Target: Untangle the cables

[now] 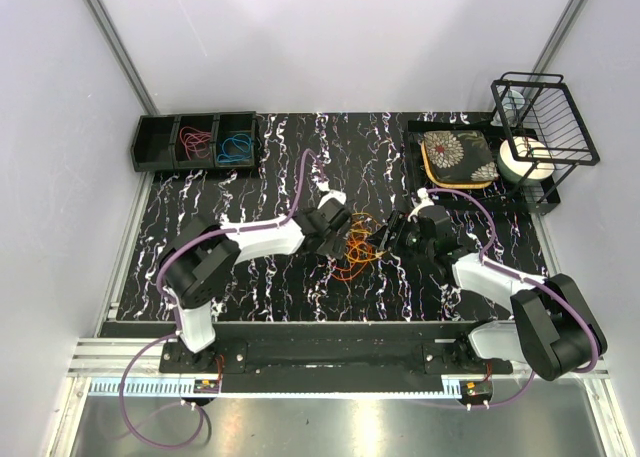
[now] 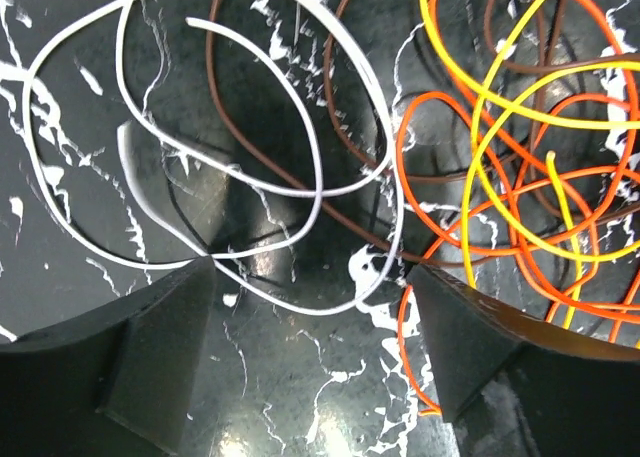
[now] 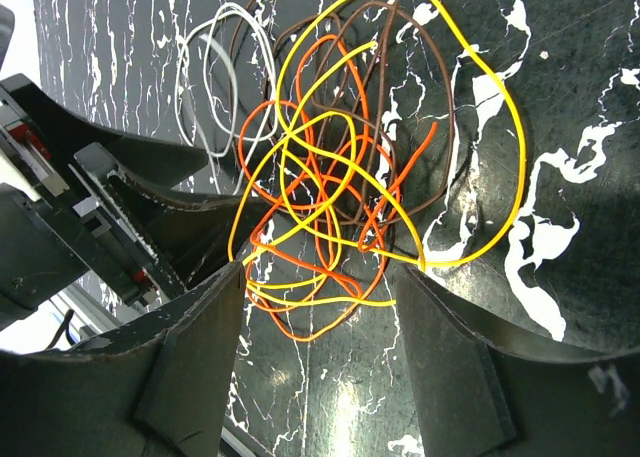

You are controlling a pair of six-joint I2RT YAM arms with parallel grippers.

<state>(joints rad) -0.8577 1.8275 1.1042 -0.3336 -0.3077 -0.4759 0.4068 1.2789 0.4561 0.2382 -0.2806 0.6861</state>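
Centrally on the desk [image 1: 250,187], the cables [image 1: 358,252] lie in one loose tangle between the two hands. The left hand [image 2: 312,267] stands wide, gripping nothing; a white cable [image 2: 320,177] loops on the desk just ahead of its fingertips and crosses a brown cable [image 2: 212,57]. To their right an orange cable [image 2: 400,152] is knotted with yellow ones.

The right hand [image 3: 320,269] is also spread, nothing pinched; the near edge of the orange-and-yellow knot lies between its fingertips. A big yellow loop [image 3: 521,147] swings out to one side of the knot, and the white loops sit on the far side, close to the left hand.

At the desk's back left corner a bin [image 1: 155,142] holds a red cable [image 1: 195,137] in its middle compartment and a blue cable [image 1: 235,149] in its right one.
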